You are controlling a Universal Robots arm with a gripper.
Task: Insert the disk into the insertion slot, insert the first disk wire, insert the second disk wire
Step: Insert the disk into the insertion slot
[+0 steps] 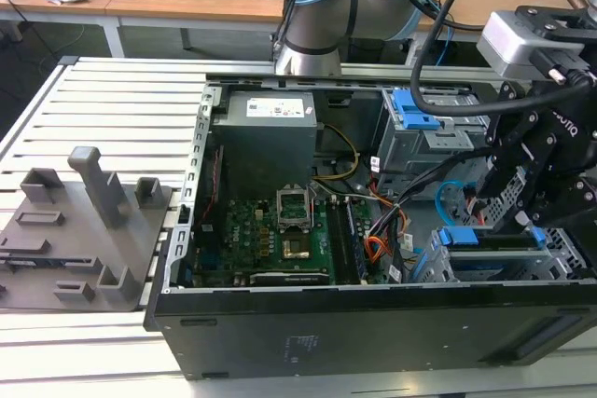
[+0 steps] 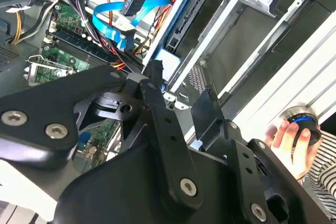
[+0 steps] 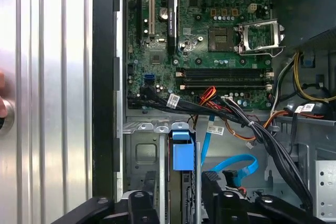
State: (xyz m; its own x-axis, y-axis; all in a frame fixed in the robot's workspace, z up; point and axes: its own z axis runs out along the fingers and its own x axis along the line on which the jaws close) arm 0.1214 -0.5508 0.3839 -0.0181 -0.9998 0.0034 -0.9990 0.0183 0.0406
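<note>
Claw [image 3: 180, 181] jaws apart, empty; we note it straddling flat blue-plastic-framed disk [image 3: 183, 156] in silver sheet-metal insertion slot [image 3: 140, 153].

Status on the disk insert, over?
Claw open, astride the disk. Disk in the insertion slot. Light-blue wire loose beside it, plug free. Black wire bundle alongside, not blocking.

disk caddy [image 3: 183, 156] bright blue; second disk wire [image 3: 235, 158] light blue; motherboard [image 3: 205, 19] green
</note>
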